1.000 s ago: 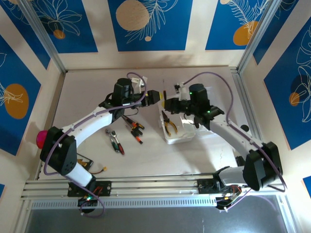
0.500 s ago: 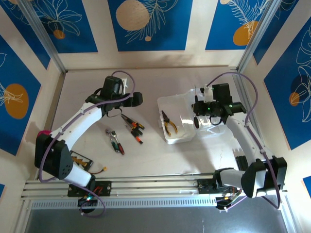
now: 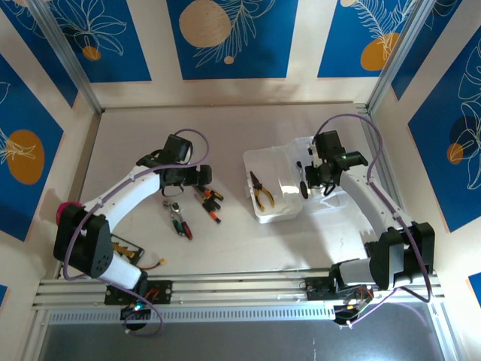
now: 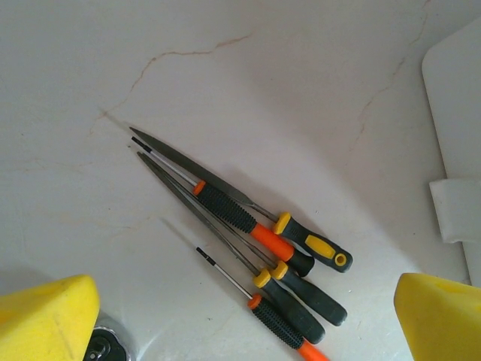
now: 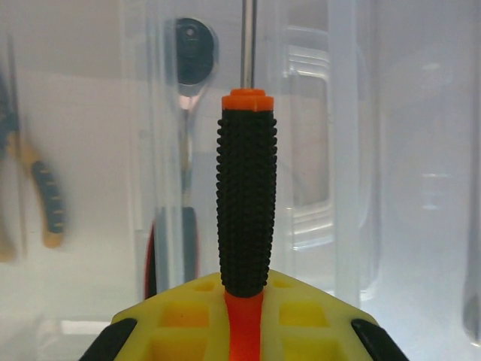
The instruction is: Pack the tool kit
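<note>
Clear plastic case [image 3: 279, 213] sits open on worktop [image 4: 301, 90], yellow-handled pliers [image 3: 261, 194] inside. Right gripper [image 5: 242, 323] jaws clamped on black-orange screwdriver [image 5: 246, 203], held over case. Left gripper [image 3: 199, 177] jaws spread wide above loose screwdrivers [image 4: 263, 241], left of case.

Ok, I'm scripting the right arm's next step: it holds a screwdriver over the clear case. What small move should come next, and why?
Probably ease the right gripper down so the screwdriver nears the floor of the clear case. The gripper is shut on its orange-and-black handle, over the case where the yellow-handled pliers already lie, and the tool looks not yet set down.
</note>
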Motion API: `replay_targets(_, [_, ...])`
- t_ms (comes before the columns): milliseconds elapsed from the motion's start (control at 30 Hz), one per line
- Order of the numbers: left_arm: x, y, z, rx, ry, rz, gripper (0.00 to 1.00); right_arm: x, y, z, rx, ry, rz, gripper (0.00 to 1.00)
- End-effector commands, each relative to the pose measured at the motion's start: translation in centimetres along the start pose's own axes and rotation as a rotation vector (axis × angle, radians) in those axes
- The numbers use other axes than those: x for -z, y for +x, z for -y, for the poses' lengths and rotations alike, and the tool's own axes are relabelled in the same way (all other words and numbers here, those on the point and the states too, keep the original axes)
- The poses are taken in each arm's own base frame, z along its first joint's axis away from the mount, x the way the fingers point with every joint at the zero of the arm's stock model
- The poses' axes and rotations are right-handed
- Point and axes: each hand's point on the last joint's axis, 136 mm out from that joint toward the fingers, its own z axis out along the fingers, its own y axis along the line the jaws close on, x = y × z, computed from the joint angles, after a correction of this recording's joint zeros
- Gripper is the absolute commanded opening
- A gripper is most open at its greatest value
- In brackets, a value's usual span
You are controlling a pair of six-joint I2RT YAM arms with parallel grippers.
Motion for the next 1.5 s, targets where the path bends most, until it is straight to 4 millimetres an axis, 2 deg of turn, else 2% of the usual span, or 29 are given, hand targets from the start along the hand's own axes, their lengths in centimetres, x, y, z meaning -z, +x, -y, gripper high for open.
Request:
replay_targets(0, [-0.6,0.8,0.2,0.013,0.018,-0.031,1.00,0.2,0.1,1.2,0.027,0.079,-0.012,0.02])
replay_targets(233, [-0.7,1.2,0.2,0.017,0.022,-0.041,1.00,0.5,0.0,1.4,0.040,0.108,-0.010,0.22])
replay_targets(400, [-0.9,2.1,-0.2,0.032,0.012,-0.058,1.00,1.8,-0.7,1.0,0.051,0.103,0.030,0.29])
replay_targets(567, [-1.5,3.4,-0.4,0.065,0.021,-0.084,0.99,3.3,-1.4,-0.4,0.063,0.059,0.080,0.39])
replay_targets(633, [-1.8,3.8,-0.5,0.074,0.019,-0.093,0.97,4.0,-1.7,-1.2,0.071,0.028,0.108,0.50])
replay_targets(700, [-2.2,4.3,-0.7,0.078,0.010,-0.104,0.95,4.7,-2.0,-2.5,0.083,-0.029,0.138,0.74])
replay_targets(733, [-2.5,4.4,-0.8,0.078,0.006,-0.110,0.93,4.9,-2.2,-3.3,0.092,-0.062,0.153,0.82])
replay_targets(800, [-3.1,4.8,-0.8,0.078,-0.005,-0.122,0.88,5.2,-2.3,-4.9,0.113,-0.126,0.179,0.92])
replay_targets(900, [-3.9,5.0,-0.9,0.068,-0.024,-0.133,0.79,5.1,-2.2,-6.4,0.121,-0.187,0.191,0.95])
replay_targets(1000, [-4.8,5.0,-0.5,0.060,-0.025,-0.141,0.73,4.5,-2.0,-7.0,0.126,-0.198,0.174,0.96])
replay_targets(1467, [-6.8,2.0,3.7,-0.050,-0.005,-0.133,0.72,4.0,-1.7,-7.8,0.144,-0.220,0.160,0.96])
